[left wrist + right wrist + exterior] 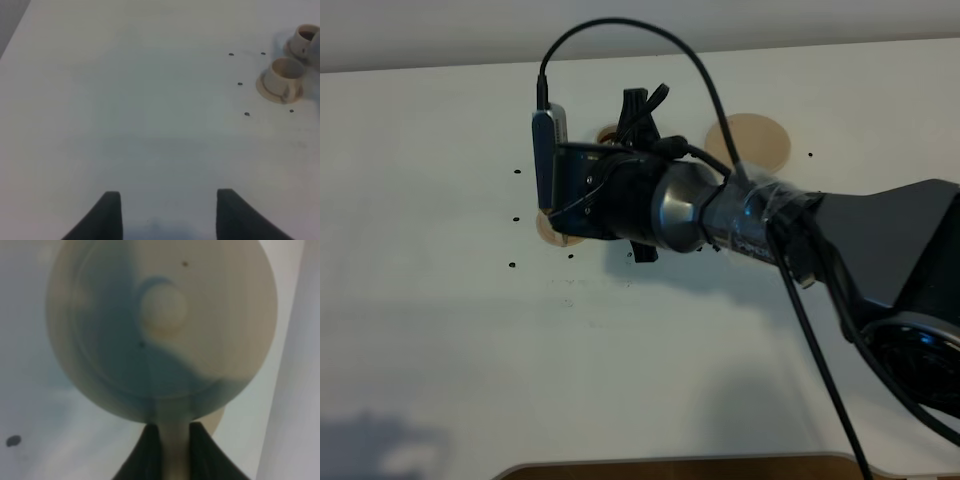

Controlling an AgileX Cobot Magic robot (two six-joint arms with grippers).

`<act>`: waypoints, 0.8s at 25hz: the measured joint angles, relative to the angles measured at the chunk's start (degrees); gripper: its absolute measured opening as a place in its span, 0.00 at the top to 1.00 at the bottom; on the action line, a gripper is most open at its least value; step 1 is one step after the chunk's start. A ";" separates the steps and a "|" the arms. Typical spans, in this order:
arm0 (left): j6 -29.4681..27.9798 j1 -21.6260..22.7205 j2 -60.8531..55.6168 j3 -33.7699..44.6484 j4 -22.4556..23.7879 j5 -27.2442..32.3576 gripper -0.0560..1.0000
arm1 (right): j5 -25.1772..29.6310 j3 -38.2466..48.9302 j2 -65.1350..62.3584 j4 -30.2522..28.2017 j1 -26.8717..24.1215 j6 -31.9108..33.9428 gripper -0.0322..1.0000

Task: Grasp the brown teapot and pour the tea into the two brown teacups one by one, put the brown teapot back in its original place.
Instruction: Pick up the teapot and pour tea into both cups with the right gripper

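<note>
In the right wrist view the brown teapot (210, 315) fills the frame, seen from over its lid and knob (162, 310). My right gripper (175, 445) is shut on its loop handle. In the high view the right arm (670, 205) reaches across to the left and hides the teapot. The two brown teacups show in the left wrist view, the near one (284, 77) and the far one (304, 39), each on its saucer. Only their edges, near (550, 230) and far (607, 131), show beside the arm. The wide round saucer (752, 140) lies bare. My left gripper (170, 215) is open and empty over the table.
The white table (440, 330) carries several small dark marks (515, 219) around the cups. A black cable (620, 25) arcs over the right arm. A wooden edge (670, 468) shows at the front.
</note>
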 joint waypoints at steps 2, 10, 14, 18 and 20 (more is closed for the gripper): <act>0.00 0.00 0.00 0.00 0.00 0.00 0.51 | 0.04 0.00 0.48 -0.42 0.20 0.00 0.86; 0.00 0.00 0.00 0.00 0.00 0.00 0.51 | 0.43 0.00 1.11 -5.28 1.43 -0.04 0.86; 0.00 0.00 0.00 0.00 0.00 0.00 0.51 | 0.43 0.00 1.11 -6.87 1.82 -0.18 0.86; 0.00 0.00 0.00 0.00 0.00 0.00 0.51 | 0.93 0.00 1.11 -10.01 2.80 -0.86 0.86; 0.00 0.00 0.00 0.00 0.00 0.00 0.51 | 0.72 0.00 1.11 -10.97 3.23 -1.39 0.86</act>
